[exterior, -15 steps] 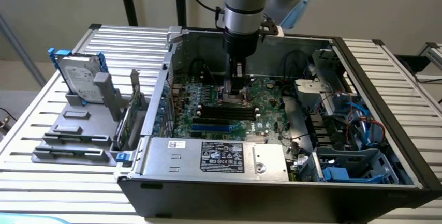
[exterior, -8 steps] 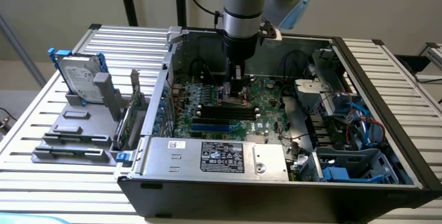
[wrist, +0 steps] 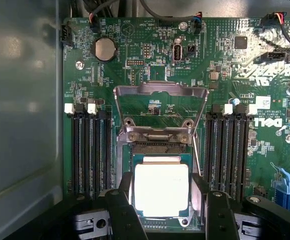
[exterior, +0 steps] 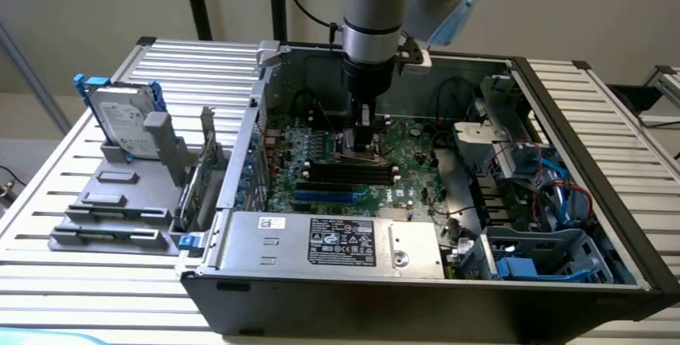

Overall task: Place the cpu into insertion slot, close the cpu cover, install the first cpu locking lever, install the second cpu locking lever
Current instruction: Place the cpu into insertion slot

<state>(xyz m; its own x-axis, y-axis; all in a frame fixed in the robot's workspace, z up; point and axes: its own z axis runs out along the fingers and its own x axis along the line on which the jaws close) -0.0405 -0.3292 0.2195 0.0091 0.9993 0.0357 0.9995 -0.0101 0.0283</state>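
The cpu (wrist: 161, 190), a small square chip with a bright silvery top, is held flat just over the insertion slot (wrist: 160, 148) on the green motherboard (wrist: 225, 65). My gripper (wrist: 170, 215) is closed on the chip, its black fingers (wrist: 122, 210) holding it from either side. The cpu cover (wrist: 160, 90), a thin metal frame with a large window, is swung up and away from the slot on its hinge. In the exterior view the gripper (exterior: 364, 144) reaches straight down into the open computer case, low over the middle of the board.
Black memory slots (wrist: 89, 150) flank the socket on both sides, and a blue card slot (wrist: 285, 192) lies off to one side. A power supply (exterior: 334, 241) fills the case's near edge. Cables and drive bays (exterior: 531, 194) crowd the exterior view's right. A hard drive (exterior: 123, 118) stands outside on the left.
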